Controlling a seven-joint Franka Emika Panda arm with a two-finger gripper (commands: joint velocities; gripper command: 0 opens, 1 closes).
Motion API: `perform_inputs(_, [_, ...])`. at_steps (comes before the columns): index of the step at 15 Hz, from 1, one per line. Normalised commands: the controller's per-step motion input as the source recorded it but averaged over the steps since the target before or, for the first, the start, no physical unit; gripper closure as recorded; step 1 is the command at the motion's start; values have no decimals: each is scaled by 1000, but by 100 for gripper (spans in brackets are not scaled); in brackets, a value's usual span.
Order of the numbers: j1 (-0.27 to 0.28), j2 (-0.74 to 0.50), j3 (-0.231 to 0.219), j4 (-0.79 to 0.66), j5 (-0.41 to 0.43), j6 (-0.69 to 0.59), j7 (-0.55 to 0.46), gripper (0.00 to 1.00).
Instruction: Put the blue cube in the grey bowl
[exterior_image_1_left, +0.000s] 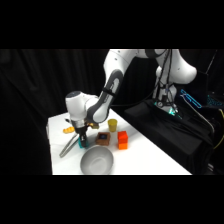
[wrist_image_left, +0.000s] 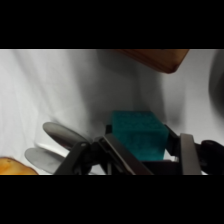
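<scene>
We log: gripper (wrist_image_left: 145, 155) closing around the blue cube (wrist_image_left: 137, 134), low over white table (exterior_image_1_left: 145, 157), beside grey bowl (exterior_image_1_left: 97, 161)

Matt grey bowl (exterior_image_1_left: 97, 161) — glossy metal tongs (wrist_image_left: 59, 141)

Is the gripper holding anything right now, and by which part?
The blue cube sits between the gripper fingers, one at each side face, low by the table. Whether they clamp it cannot be told.
</scene>
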Motion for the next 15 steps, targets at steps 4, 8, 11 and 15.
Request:
perform_inputs(4, [47, -36, -68, 45, -10, 44, 32, 69])
perform_inputs(8, [44, -250, -53, -107, -2, -106, 37, 74])
perform_inputs(11, [49, -413, -33, -173, -3, -256, 24, 74])
perform_inputs(15, [84, -428, -43, -170, -60, -366, 35, 74])
